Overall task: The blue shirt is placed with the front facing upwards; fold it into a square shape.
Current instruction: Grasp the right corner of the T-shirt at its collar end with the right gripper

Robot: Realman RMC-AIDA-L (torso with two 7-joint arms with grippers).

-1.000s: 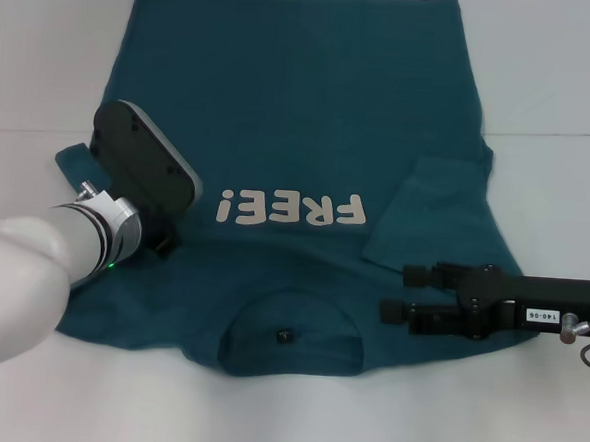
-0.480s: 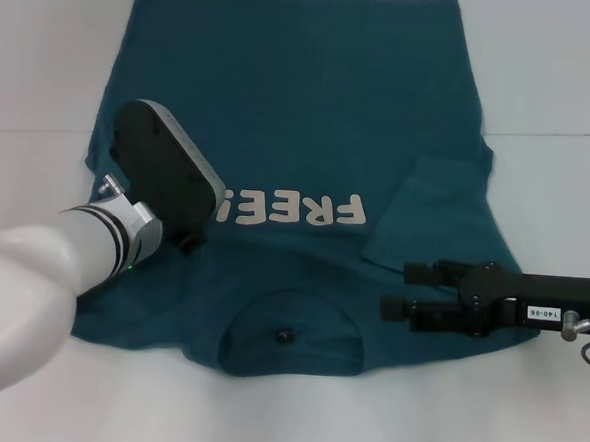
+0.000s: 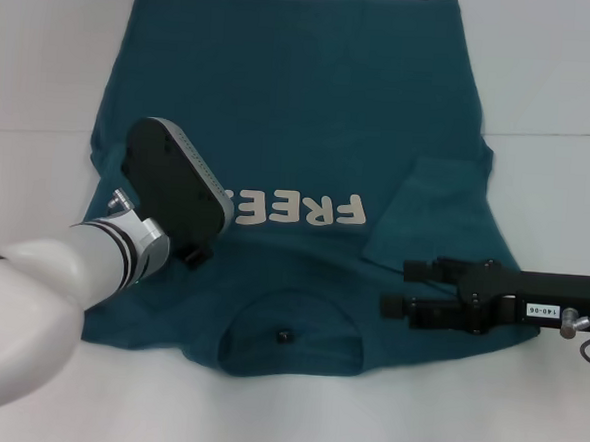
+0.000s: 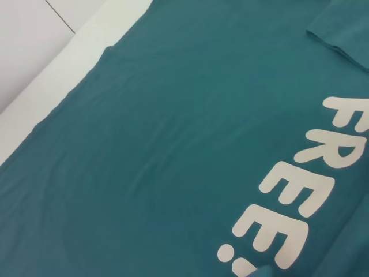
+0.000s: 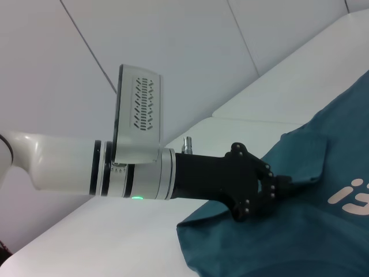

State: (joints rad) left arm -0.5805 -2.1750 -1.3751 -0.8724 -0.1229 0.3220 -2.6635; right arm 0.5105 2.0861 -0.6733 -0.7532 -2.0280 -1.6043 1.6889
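1. While the left gripper (image 5: 285,183) hangs over the blue shirt's (image 3: 292,101) left side, its fingers pinch a raised fold of the teal cloth, as the right wrist view shows; from the head view the black wrist camera housing (image 3: 172,178) covers those fingers and the end of the white "FREE!" lettering (image 3: 301,209).
2. The right gripper (image 3: 396,289) lies low and level over the shirt's right shoulder, its two fingers wide apart and gripping nothing visible.
3. Just beyond the right gripper, the right sleeve (image 3: 426,214) is folded inward onto the chest.
4. Between the two grippers, at the near edge, sits the collar (image 3: 290,331) with its small dark neck tag (image 3: 285,335).
5. The shirt lies spread front-up on the white table (image 3: 564,77), hem at the far side.
6. The left wrist view shows only flat teal cloth, the lettering cut off at the frame edge, and a strip of table; none of that arm's fingers appear there.
7. The left arm's white forearm (image 3: 30,295) hides the shirt's near left corner.
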